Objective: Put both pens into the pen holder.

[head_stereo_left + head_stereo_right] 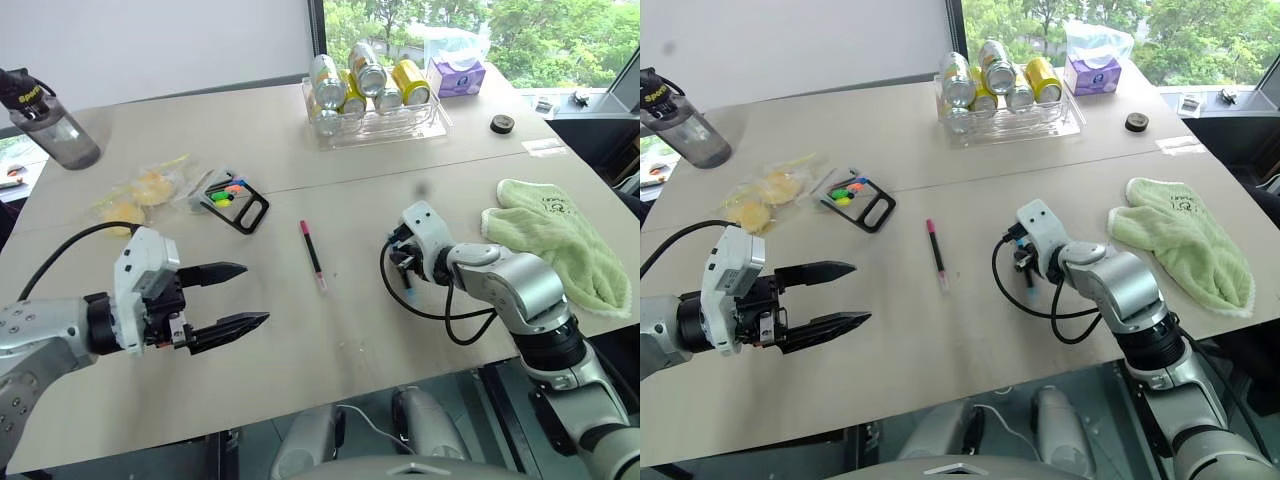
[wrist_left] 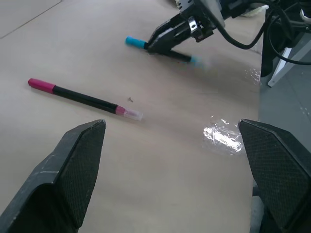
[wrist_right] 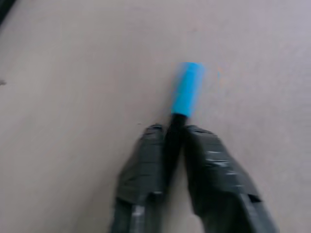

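The right gripper [image 3: 170, 141] is clenched on the blue-capped pen [image 3: 187, 94], whose black barrel is pinched between the two fingers low over the table [image 1: 330, 330], with the light-blue cap sticking out past the fingertips. The left gripper [image 1: 238, 295] is held above the near left part of the table with its fingers spread wide and nothing between them. The pink-capped pen [image 1: 312, 254] lies flat on the bare tabletop between the two grippers (nothing is touching it), its magenta end pointing toward the far side. The pen holder [image 1: 234, 198] sits further back and to the left of that pen, with green, orange and blue markers seen inside its black frame-like rim. Just beside the holder, a clear bag of yellow items [image 1: 140, 192] is spread on the table. A dark water bottle [image 1: 50, 120] stands at the far left edge. A clear tray of cans [image 1: 372, 100] is set at the back, with a purple tissue box [image 1: 455, 74] beside it. A green towel [image 1: 562, 240] lies at the right, just beyond the right arm. A black cable [image 1: 440, 310] loops under that arm's wrist.
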Controlling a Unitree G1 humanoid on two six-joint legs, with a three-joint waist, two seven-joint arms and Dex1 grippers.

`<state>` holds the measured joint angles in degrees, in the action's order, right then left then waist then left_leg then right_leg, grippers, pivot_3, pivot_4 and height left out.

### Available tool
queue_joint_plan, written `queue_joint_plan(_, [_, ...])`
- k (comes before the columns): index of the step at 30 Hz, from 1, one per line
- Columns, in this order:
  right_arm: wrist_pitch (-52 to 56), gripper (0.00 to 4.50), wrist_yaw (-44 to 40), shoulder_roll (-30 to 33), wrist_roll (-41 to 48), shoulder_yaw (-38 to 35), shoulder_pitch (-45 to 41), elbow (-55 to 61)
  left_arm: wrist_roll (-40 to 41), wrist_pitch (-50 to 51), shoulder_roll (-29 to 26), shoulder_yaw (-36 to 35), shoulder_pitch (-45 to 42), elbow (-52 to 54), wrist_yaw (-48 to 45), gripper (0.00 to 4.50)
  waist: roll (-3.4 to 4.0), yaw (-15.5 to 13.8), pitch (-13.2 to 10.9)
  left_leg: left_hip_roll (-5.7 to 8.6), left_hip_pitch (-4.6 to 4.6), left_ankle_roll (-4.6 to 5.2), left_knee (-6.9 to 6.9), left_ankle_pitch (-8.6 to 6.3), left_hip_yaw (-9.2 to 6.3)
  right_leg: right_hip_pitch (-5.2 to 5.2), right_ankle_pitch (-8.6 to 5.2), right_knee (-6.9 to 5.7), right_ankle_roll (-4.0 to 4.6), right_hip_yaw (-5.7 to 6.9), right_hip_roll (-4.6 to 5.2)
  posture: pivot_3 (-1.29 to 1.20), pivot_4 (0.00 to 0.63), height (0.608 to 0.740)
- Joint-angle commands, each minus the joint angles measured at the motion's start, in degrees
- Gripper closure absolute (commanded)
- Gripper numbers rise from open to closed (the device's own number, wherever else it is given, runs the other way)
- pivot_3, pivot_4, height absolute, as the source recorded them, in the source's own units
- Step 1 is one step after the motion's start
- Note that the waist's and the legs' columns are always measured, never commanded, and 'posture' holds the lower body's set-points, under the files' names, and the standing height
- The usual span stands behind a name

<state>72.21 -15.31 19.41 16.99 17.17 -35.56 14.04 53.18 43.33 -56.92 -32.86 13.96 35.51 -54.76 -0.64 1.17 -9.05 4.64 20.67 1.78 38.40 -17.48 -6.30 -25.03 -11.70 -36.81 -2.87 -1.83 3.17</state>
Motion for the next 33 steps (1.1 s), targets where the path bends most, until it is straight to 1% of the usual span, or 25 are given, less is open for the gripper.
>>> queue_joint_plan(1, [-0.63,4.44,-0.28,-1.76,-1.45,2.22,-0.75,-3.81,0.33,-1.02,0.93,0.33,-1.11,1.63,0.74,0.0,-0.08,0.19,0.07,-0.03,-0.02,-0.01,0.0,0.01,0.0,0.0,0.0,0.0,0.01,0.0,-0.02,0.0,0.15,0.739])
queue_joint_plan(4, [-2.31,4.44,-0.63,-1.5,-2.57,1.65,-1.22,-4.08,0.6,-1.25,2.19,-0.09,-1.29,1.47,1.29,0.0,-0.09,1.0,0.09,-0.06,-0.01,-0.04,0.0,0.02,0.0,0.0,0.02,-0.01,0.03,0.0,-0.03,0.0,0.15,0.739])
queue_joint_plan(6, [-5.04,4.44,0.29,-3.06,-2.53,-2.12,-1.34,-4.23,2.7,-2.64,6.49,0.11,-3.55,-0.54,3.88,0.0,0.01,1.02,0.07,-0.06,-0.01,-0.03,0.0,0.02,0.0,-0.01,0.02,0.0,0.03,-0.01,-0.03,0.0,0.15,0.739])
queue_joint_plan(7, [-5.46,4.44,0.67,-4.38,-1.61,-4.82,-1.5,-3.89,2.51,-3.01,8.29,1.44,-5.31,-1.26,5.9,0.0,0.02,0.97,0.06,-0.04,0.0,-0.03,0.0,0.02,0.01,-0.01,0.02,0.0,0.03,-0.02,-0.01,0.0,0.15,0.739])
queue_joint_plan(10, [-8.47,4.44,-1.21,-8.37,2.73,-11.43,-1.93,-1.48,5.61,-2.07,14.23,4.82,-11.17,-2.17,12.24,0.0,0.03,0.77,0.05,-0.04,0.13,-0.06,0.01,0.03,-0.09,-0.09,0.03,-0.02,0.04,0.07,-0.02,0.0,0.15,0.739])
queue_joint_plan(13, [-8.25,4.44,-4.04,-13.38,10.6,-18.52,-1.93,1.93,8.39,-1.91,20.24,7.58,-16.12,-3.91,17.91,0.0,0.02,0.74,0.05,-0.03,0.22,-0.06,0.01,0.03,-0.14,-0.15,0.03,-0.01,0.03,0.09,-0.01,0.0,0.15,0.739])
queue_joint_plan(17, [-5.56,4.44,-4.5,-17.22,17.72,-23.73,-2.19,4.65,10.18,-2.17,26.31,10.98,-19.32,-5.91,21.7,0.0,0.02,0.97,0.06,-0.03,0.25,-0.05,-0.02,0.03,-0.14,-0.2,0.03,0.02,0.03,0.07,-0.02,0.0,0.15,0.739])
queue_joint_plan(20, [-4.75,4.44,-3.99,-19.32,22.02,-26.26,-2.98,5.71,12.28,-2.05,29.2,12.75,-19.65,-5.77,22.88,0.0,0.03,1.05,0.05,-0.03,0.25,-0.06,-0.03,0.03,-0.13,-0.24,0.03,0.0,0.03,0.06,-0.03,0.0,0.15,0.739])
queue_joint_plan(22, [-4.45,4.44,-5.11,-20.0,25.49,-27.11,-3.46,6.57,13.22,-2.08,30.4,13.85,-19.69,-5.69,23.21,0.0,0.03,1.07,0.05,-0.03,0.26,-0.07,-0.03,0.04,-0.12,-0.27,0.03,-0.03,0.03,0.05,-0.03,0.0,0.15,0.739])
queue_joint_plan(24, [-3.96,4.44,-6.46,-20.21,29.51,-27.61,-3.54,7.55,15.83,-1.72,31.37,14.24,-19.8,-5.72,23.48,0.0,0.03,1.06,0.05,-0.03,0.26,-0.09,-0.03,0.05,-0.12,-0.27,0.03,-0.05,0.03,0.04,-0.04,0.0,0.15,0.739])
queue_joint_plan(26, [-4.15,4.44,-8.1,-19.5,32.48,-27.25,-3.12,8.53,18.96,-0.57,30.94,14.45,-19.27,-5.1,22.79,0.0,0.03,1.07,0.05,-0.03,0.26,-0.09,-0.03,0.06,-0.12,-0.27,0.03,-0.05,0.03,0.04,-0.04,0.0,0.15,0.739])
queue_joint_plan(29, [-1.87,4.44,-14.11,-15.15,38.98,-25.72,-0.21,11.58,19.35,1.27,27.34,15.09,-17.05,-3.75,20.21,0.0,0.03,1.11,0.05,-0.03,0.26,-0.09,-0.03,0.05,-0.11,-0.27,0.03,-0.05,0.03,0.04,-0.04,0.0,0.15,0.739])
queue_joint_plan(33, [-1.56,4.44,-15.83,-11.37,42.91,-24.51,1.05,11.89,19.74,1.87,23.94,15.64,-16.36,-3.18,18.06,0.0,0.04,1.0,0.04,-0.03,0.26,-0.08,-0.04,0.05,-0.11,-0.25,0.03,-0.02,0.04,0.05,-0.03,0.0,0.15,0.739])
